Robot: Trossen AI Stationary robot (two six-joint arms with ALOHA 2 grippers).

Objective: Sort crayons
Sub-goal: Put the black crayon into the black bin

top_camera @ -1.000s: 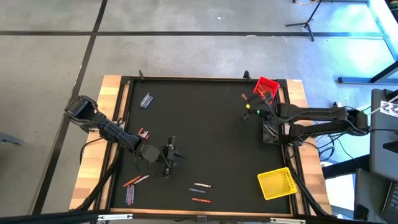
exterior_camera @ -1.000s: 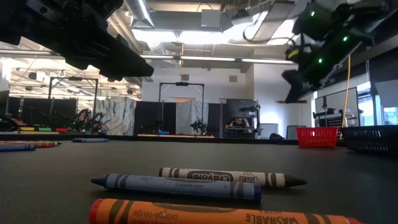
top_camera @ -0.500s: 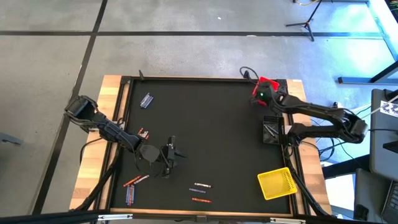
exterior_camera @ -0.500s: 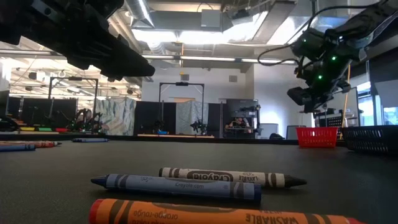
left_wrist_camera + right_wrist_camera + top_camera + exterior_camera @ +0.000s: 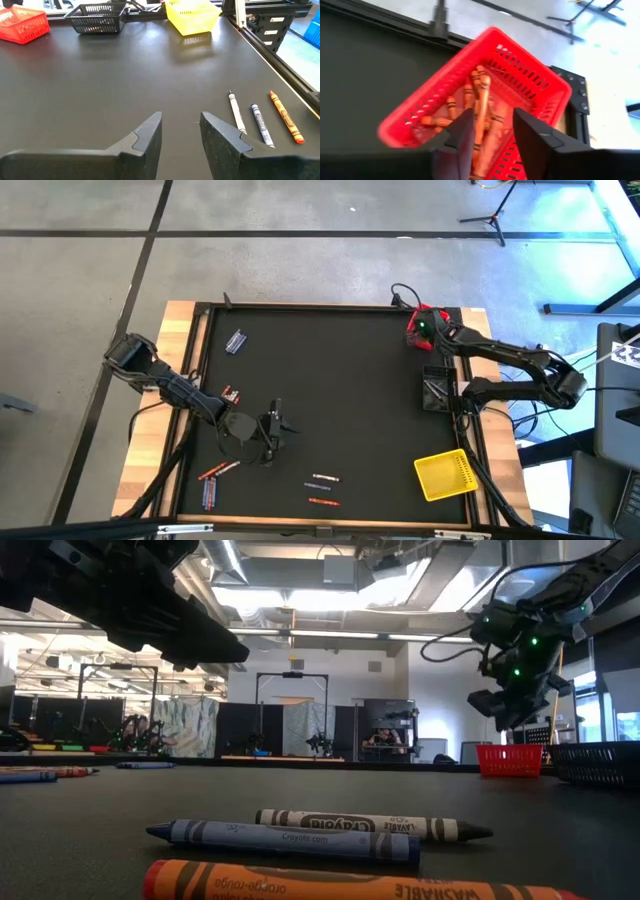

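A grey concrete floor (image 5: pixel 300 265) surrounds the worktop (image 5: pixel 180 320), crossed by dark lines (image 5: pixel 250 232) like taped or jointed strips. Far right on the floor stands a dark tripod stand (image 5: pixel 490 218), with bluish light falling beside it. Seen level across the worktop, the room is open and bright: long ceiling lights (image 5: pixel 330 635), exposed ducts (image 5: pixel 340 570), white walls and a dark frame (image 5: pixel 292 710) far back.

My right arm reaches out to the far right corner of the table, elbow bent, wrist tipped downward. My right pincer (image 5: pixel 491 131) hangs there with its fingers (image 5: pixel 462 132) parted. My left arm lies low over the near left part, and my left pincer (image 5: pixel 181 131) hovers with a gap between its fingers.
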